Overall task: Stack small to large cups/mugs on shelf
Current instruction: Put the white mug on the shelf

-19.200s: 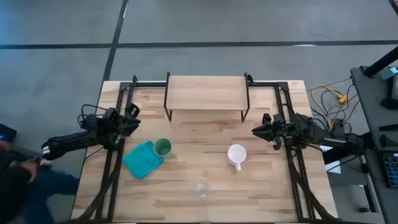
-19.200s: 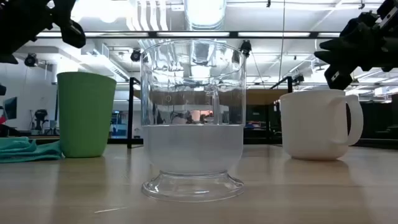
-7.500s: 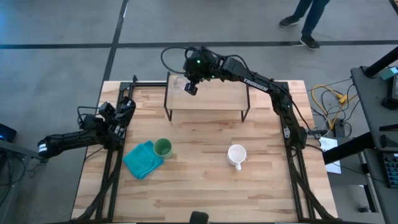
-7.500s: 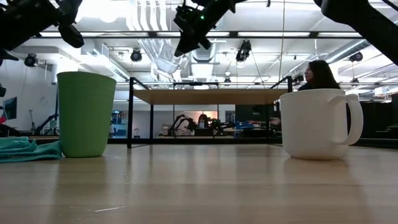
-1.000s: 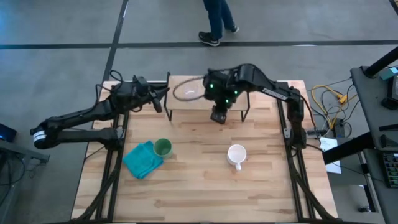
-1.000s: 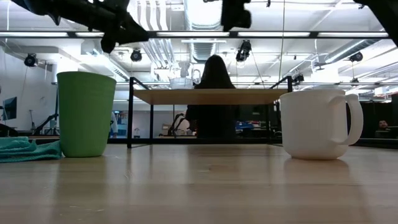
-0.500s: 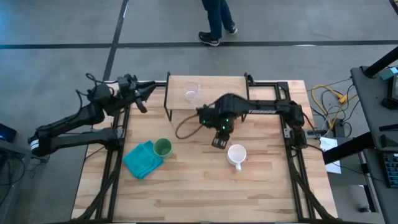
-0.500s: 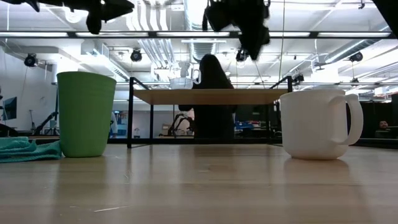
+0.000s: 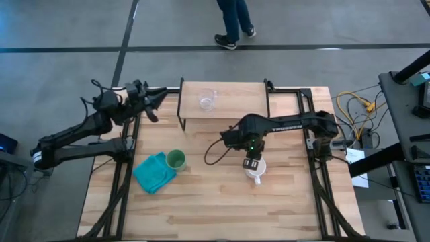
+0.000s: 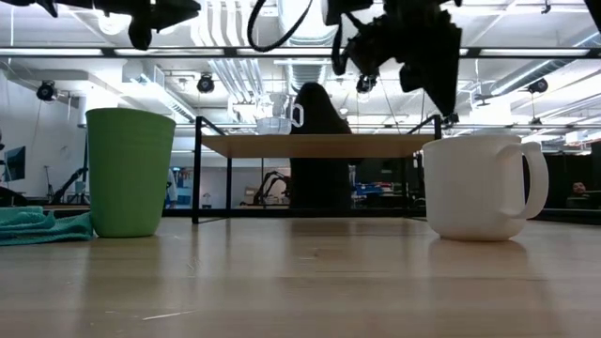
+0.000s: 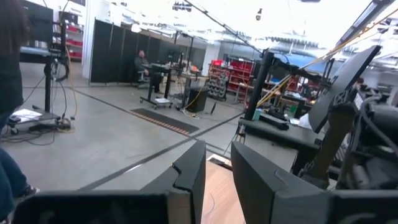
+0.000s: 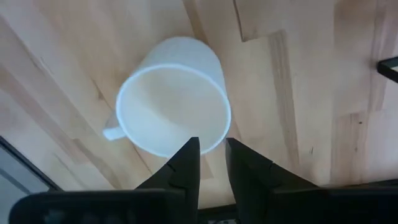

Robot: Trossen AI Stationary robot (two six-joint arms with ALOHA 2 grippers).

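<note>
The right gripper (image 12: 212, 155) hovers directly above the white handled ceramic mug (image 12: 174, 102), its fingers nearly together and holding nothing. The left gripper (image 11: 217, 168) waits aloft, likewise narrowly parted and empty.

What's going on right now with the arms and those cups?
Right gripper above white mug, nothing held. Left gripper waiting beside the shelf. Glass cup on shelf; green cup on table. Nothing in the way.

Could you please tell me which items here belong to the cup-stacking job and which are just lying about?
Job items: glass cup on the shelf; white mug under the right pincer; green cup.
Lying about: teal cloth; yellow cables.
</note>
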